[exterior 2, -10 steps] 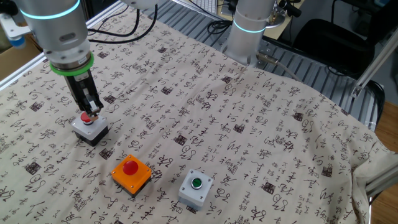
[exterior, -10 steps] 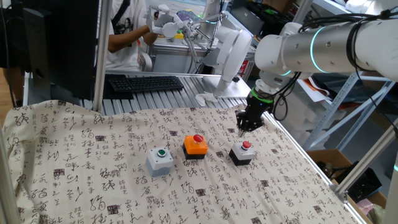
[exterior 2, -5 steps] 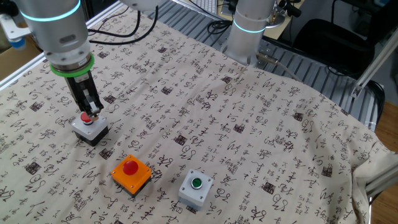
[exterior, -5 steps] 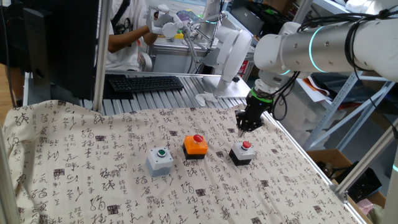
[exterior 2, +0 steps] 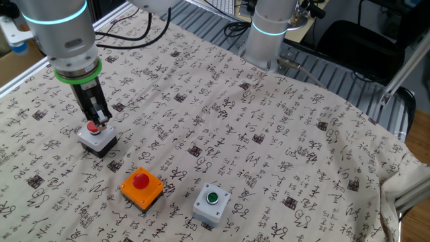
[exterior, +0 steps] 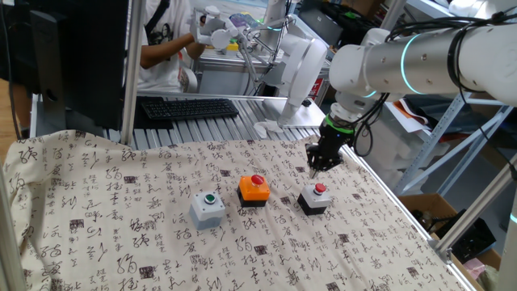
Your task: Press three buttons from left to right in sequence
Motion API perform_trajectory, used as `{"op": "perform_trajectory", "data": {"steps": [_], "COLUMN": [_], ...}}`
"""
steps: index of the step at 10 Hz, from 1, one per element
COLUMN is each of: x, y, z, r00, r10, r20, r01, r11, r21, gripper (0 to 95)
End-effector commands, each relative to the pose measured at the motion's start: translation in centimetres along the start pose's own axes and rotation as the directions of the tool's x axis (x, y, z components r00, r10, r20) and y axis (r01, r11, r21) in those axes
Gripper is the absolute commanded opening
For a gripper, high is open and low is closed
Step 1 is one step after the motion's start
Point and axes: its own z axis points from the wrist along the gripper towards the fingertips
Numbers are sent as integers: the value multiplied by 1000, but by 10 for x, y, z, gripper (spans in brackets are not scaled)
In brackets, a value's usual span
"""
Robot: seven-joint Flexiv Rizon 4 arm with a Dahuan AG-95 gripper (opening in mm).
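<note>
The claw (exterior: 314, 170) (exterior 2: 102, 122) hangs pointing down off the white arm (exterior: 404, 65), w/ a green ring at the wrist. Its fingers are pressed together, w/ no gap at the tips.

In the other fixed view the tips sit right at the red cap of the black box (exterior 2: 97, 138), at its right edge; contact or a hair above, can't tell. In one fixed view the black box (exterior: 314, 198) lies just below and in front of the claw, w/ a visible gap btwn tip and cap from that angle.

The orange box (exterior: 254, 189) (exterior 2: 142, 188) w/ red cap is next along from the claw, near the black one but not touching. The grey box (exterior: 208, 208) (exterior 2: 211, 204) w/ green cap is farthest from the claw, at the end of the row. All 3 sit upright, apart from each other, on a cloth (exterior: 121, 234) (exterior 2: 269, 134) printed w/ dark characters.

Beyond the claw, past the cloth edge, a black keyboard (exterior: 189, 107) lies on the slatted table, and a person (exterior: 166, 40) in a white top stands behind it.
</note>
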Motion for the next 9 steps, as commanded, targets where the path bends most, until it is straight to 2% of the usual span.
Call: {"op": "perform_trajectory", "data": {"steps": [1, 9], "x": [-1, -1], "y": [0, 0], "z": [0, 0], "r00": [1000, 998], "r10": [-2, -58], "r20": [1, -6], "r01": [2, 58], "r11": [1000, 998], "r21": [-1, -7], "gripper": [0, 0]}}
